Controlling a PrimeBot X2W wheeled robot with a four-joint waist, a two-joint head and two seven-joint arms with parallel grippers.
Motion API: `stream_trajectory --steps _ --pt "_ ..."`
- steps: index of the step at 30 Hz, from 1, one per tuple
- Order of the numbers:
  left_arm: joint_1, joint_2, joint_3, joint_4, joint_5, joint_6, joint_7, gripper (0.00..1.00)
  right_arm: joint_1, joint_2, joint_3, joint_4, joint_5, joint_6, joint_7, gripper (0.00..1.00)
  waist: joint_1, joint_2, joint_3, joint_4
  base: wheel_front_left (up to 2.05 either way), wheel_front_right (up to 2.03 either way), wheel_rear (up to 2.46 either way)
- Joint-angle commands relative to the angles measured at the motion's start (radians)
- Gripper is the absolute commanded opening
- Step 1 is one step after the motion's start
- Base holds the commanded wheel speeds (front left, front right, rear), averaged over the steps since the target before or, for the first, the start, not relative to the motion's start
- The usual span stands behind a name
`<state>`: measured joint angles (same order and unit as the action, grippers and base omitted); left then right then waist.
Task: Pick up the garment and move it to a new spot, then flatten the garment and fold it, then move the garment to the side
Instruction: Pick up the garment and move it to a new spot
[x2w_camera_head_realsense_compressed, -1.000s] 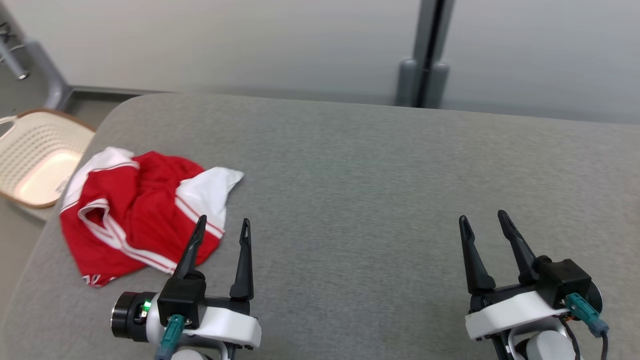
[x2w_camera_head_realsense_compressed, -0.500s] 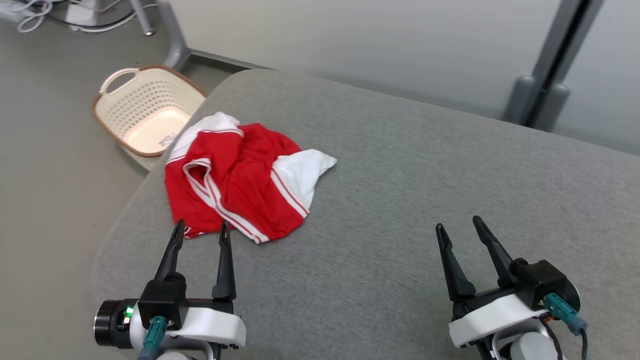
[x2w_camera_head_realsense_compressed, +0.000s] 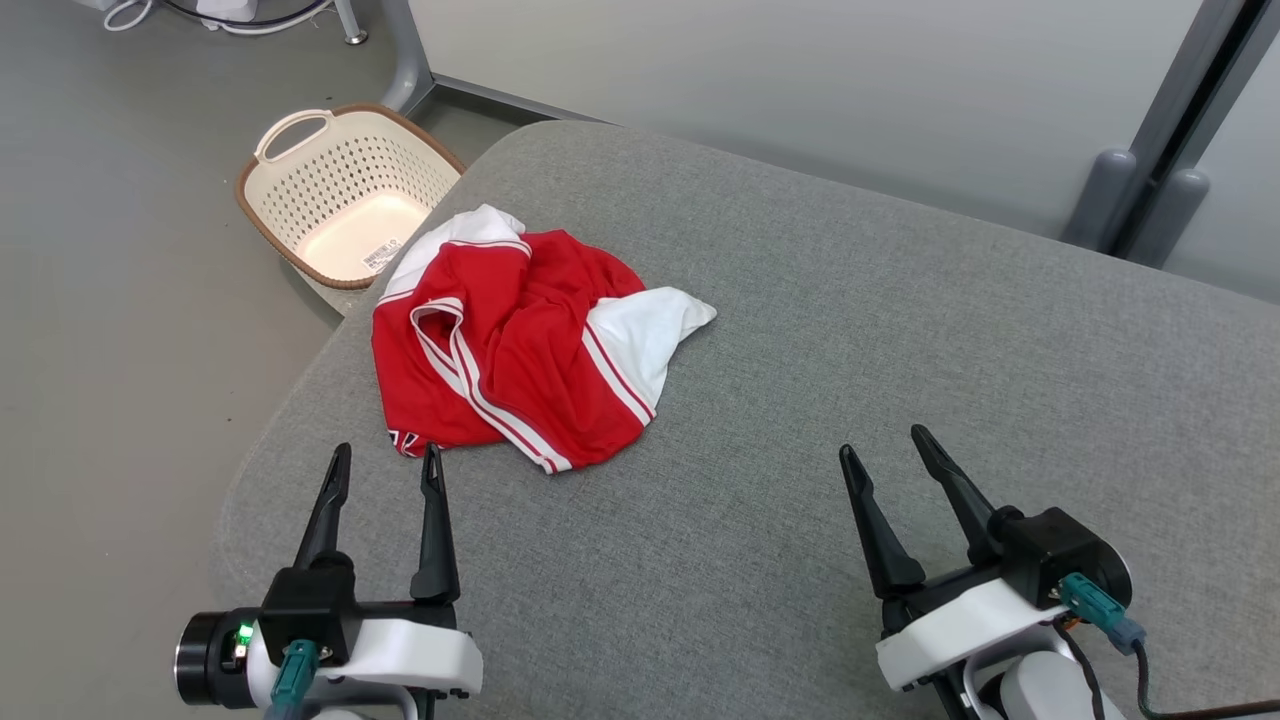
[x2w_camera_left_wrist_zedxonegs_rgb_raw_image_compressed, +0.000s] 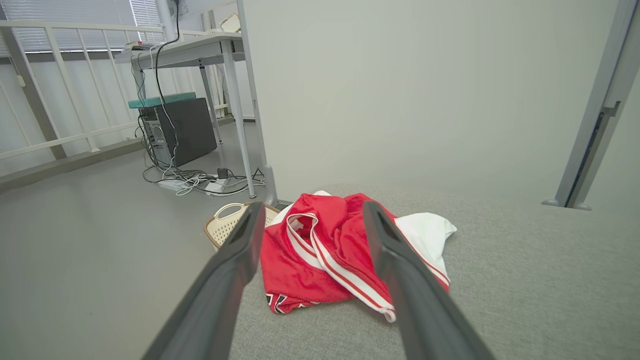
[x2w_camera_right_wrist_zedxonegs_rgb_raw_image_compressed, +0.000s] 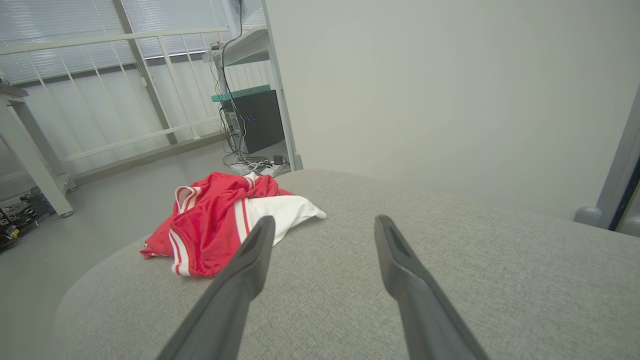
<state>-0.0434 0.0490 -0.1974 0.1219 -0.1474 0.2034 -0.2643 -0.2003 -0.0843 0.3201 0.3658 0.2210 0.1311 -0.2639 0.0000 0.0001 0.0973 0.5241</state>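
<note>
A crumpled red garment with white panels and stripes (x2w_camera_head_realsense_compressed: 520, 350) lies on the grey padded table (x2w_camera_head_realsense_compressed: 850, 330) near its left edge. My left gripper (x2w_camera_head_realsense_compressed: 386, 461) hovers open just in front of the garment's near hem, nothing between its fingers. In the left wrist view the garment (x2w_camera_left_wrist_zedxonegs_rgb_raw_image_compressed: 340, 255) sits straight ahead between the two open fingers (x2w_camera_left_wrist_zedxonegs_rgb_raw_image_compressed: 235, 260). My right gripper (x2w_camera_head_realsense_compressed: 882, 442) stands open over bare table, well to the right of the garment. The right wrist view shows the garment (x2w_camera_right_wrist_zedxonegs_rgb_raw_image_compressed: 220, 220) off to the left of the open gripper (x2w_camera_right_wrist_zedxonegs_rgb_raw_image_compressed: 322, 222).
A cream perforated laundry basket (x2w_camera_head_realsense_compressed: 345, 190) stands on the floor beyond the table's left corner, also seen as a basket (x2w_camera_left_wrist_zedxonegs_rgb_raw_image_compressed: 225, 227) in the left wrist view. A desk with a computer tower and cables (x2w_camera_left_wrist_zedxonegs_rgb_raw_image_compressed: 180, 130) stands further back. A grey post (x2w_camera_head_realsense_compressed: 1150, 150) rises behind the table.
The head camera has turned left, so the whole scene slid right and the basket came into fuller view. Both grippers stay open and hold nothing.
</note>
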Motion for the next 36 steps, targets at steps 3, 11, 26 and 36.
stream_trajectory --steps 3,11,26,36 --pt "-0.014 0.003 0.010 0.010 -0.009 -0.008 0.000 1.00 0.002 -0.014 -0.015 -0.008 0.003 -0.001 -0.001 1.00 0.0000 -0.0001 0.011 -0.002 0.00 0.00 0.00" --pt "-0.091 0.003 0.068 0.052 -0.021 -0.045 0.000 1.00 -0.009 -0.039 -0.067 -0.043 -0.020 -0.001 0.014 1.00 0.0000 -0.0001 0.089 -0.050 0.00 0.00 0.00" --pt "-0.430 0.129 0.125 0.456 -0.041 -0.191 0.107 1.00 -0.042 -0.113 -0.169 -0.220 -0.061 -0.001 0.106 1.00 0.0000 -0.0001 0.268 -0.158 0.00 0.00 0.00" --pt "-0.619 0.195 0.158 0.703 -0.068 -0.186 0.182 1.00 -0.034 -0.135 -0.210 -0.290 -0.085 -0.001 0.133 1.00 0.0000 -0.0001 0.354 -0.214 0.00 0.00 0.00"
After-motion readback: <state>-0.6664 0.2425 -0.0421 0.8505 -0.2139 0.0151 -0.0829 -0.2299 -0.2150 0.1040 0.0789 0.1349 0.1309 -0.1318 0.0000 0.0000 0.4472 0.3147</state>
